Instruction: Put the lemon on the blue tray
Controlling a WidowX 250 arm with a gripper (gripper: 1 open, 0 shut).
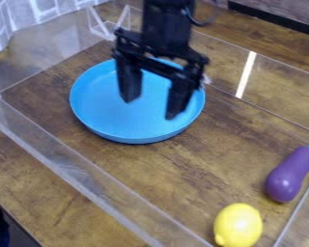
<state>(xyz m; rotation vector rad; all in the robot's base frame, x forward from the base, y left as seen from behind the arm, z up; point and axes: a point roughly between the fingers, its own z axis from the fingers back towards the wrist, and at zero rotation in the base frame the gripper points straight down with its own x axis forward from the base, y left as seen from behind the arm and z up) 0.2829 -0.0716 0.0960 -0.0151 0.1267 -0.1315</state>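
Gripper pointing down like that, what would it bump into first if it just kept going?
Probably the blue tray: the open gripper hangs over its right side, though depth is hard to judge.

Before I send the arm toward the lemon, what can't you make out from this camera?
- Blue tray: its far-right floor and rim, behind the open gripper.
- Lemon: its underside, cut off by the bottom edge.
- Eggplant: its stem end, cropped by the right edge.
- Gripper height above the tray: one view only, cannot tell.
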